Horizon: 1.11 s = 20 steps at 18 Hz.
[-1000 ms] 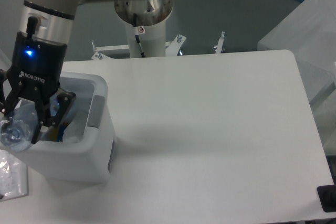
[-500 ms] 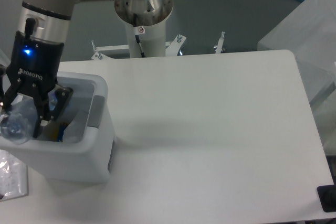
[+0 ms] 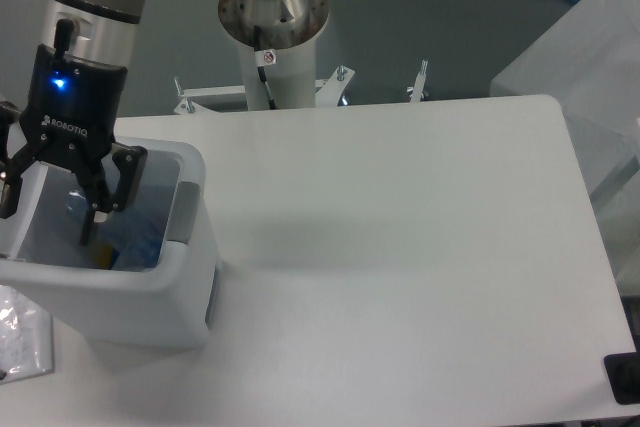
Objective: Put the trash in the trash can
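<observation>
Light was even and cool; the table (image 3: 400,227) showed soft shadow at nine o'clock, slight overall blur.

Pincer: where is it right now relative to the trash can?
The pincer hangs open over the trash can's open top at the table's left edge, holding nothing, fingertips above the rim.

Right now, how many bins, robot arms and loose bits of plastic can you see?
Trash can: 1
Robot arm: 1
Clear plastic wrapper, beside the can: 1
Total: 3; what lies inside the can is too blurred to count.
</observation>
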{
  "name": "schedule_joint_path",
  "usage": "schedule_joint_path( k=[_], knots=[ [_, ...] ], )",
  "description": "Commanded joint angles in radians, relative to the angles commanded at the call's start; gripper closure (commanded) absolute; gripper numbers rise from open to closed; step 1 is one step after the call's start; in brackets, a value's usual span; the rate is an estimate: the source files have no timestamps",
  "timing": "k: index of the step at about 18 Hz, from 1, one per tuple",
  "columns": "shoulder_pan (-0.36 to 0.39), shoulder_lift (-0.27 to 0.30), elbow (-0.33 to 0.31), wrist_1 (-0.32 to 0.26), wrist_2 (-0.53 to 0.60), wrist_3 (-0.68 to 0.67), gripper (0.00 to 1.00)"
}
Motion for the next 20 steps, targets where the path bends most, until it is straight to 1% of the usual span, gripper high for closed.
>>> schedule_joint_path(
  k=[3, 5, 9, 10, 12, 16, 17, 18, 20],
  knots=[
    [0.075, -0.003, -0.009, -0.002, 0.003, -0.015, 0.00],
    [0.161, -0.012, -0.014, -0.002, 0.005, -0.006, 0.00],
    [0.259, -0.075, 0.014, -0.006, 0.006, -0.002, 0.00],
    [0.282, -0.084, 0.023, -0.009, 0.014, 0.012, 0.00],
    [0.319, -0.095, 0.022, -0.011, 0.075, 0.087, 0.00],
    [0.348, -0.103, 0.020, -0.014, 0.176, 0.208, 0.00],
    [0.355, -0.098, 0.017, -0.023, 0.193, 0.245, 0.00],
    [0.355, -0.089, 0.021, -0.050, 0.213, 0.296, 0.00],
    [0.359, -0.066, 0.017, -0.133, 0.276, 0.421, 0.00]
  ],
)
